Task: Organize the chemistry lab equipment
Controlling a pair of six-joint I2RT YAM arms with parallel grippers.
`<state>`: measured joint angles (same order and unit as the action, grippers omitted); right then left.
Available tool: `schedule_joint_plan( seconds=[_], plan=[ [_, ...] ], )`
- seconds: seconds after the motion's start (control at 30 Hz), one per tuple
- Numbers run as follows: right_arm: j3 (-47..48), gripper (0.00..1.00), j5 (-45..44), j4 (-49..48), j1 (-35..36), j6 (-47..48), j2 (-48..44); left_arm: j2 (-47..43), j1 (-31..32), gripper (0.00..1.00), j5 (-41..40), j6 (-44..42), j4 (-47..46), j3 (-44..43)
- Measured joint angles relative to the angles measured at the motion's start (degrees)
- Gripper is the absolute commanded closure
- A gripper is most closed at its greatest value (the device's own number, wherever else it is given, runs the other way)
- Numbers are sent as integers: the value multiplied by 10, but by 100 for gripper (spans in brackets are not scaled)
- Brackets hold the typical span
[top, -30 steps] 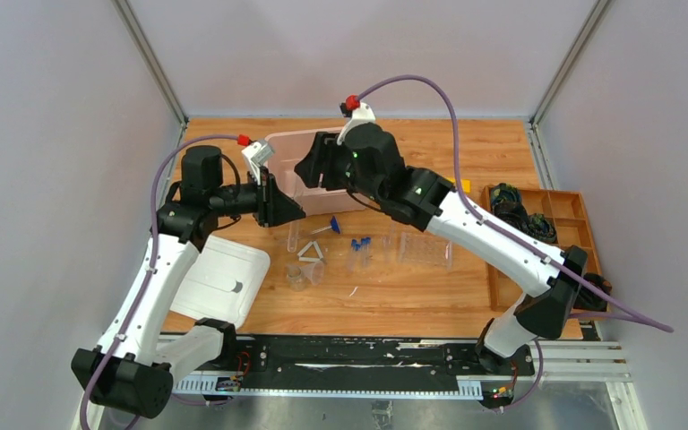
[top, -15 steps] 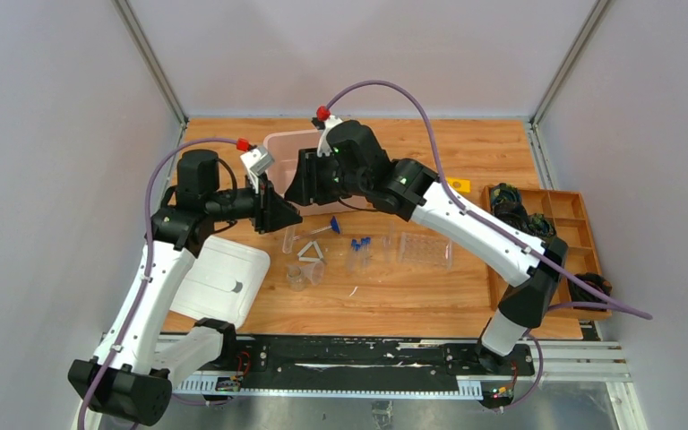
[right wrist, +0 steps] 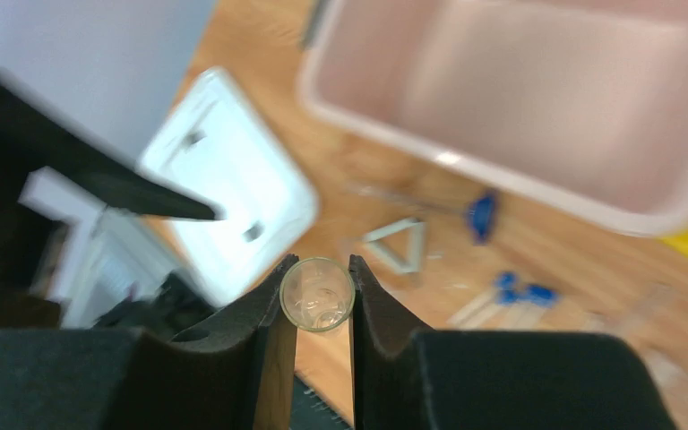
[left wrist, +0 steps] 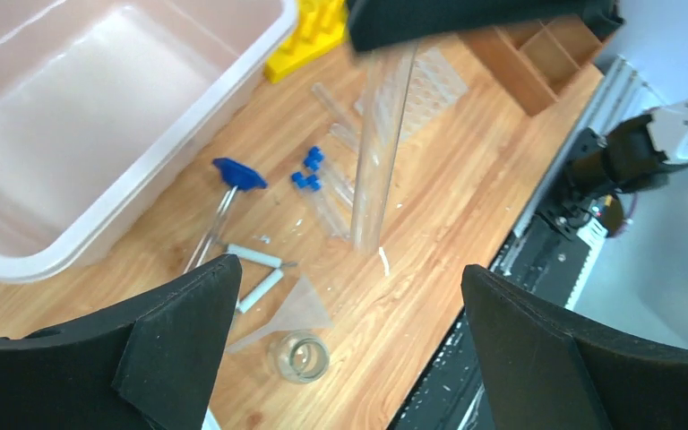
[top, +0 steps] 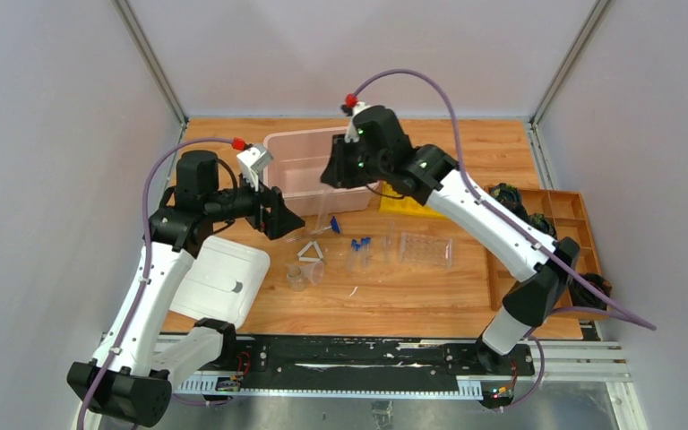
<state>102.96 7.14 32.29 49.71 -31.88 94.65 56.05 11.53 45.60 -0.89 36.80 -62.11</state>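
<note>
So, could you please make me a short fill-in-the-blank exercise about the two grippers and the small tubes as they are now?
The right gripper holds the long clear tube, and the left gripper holds ____.
The jaws of the left gripper stand ____.
The small tubes have ____ caps.
Missing words: nothing; open; blue.

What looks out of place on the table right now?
The blue-capped tubes lie flat on the table beside the rack, not in it. A small white sliver lies loose near them; I cannot tell what it is. The right fingers hold a clear cylinder.
</note>
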Motion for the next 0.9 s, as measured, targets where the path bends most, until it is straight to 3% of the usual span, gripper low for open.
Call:
schedule_joint_plan(
  seconds=[0.23, 0.4, 0.9],
  plan=[
    [-50, 100, -167, 35, -139, 90, -79, 29, 1, 0, -101, -5, 33, -35],
    [-100, 100, -263, 4, -214, 141, -115, 49, 1, 0, -139, -7, 52, -38],
    [-301, 100, -365, -210, -250, 223, -124, 47, 2, 0, -170, -7, 63, -54]
  ],
)
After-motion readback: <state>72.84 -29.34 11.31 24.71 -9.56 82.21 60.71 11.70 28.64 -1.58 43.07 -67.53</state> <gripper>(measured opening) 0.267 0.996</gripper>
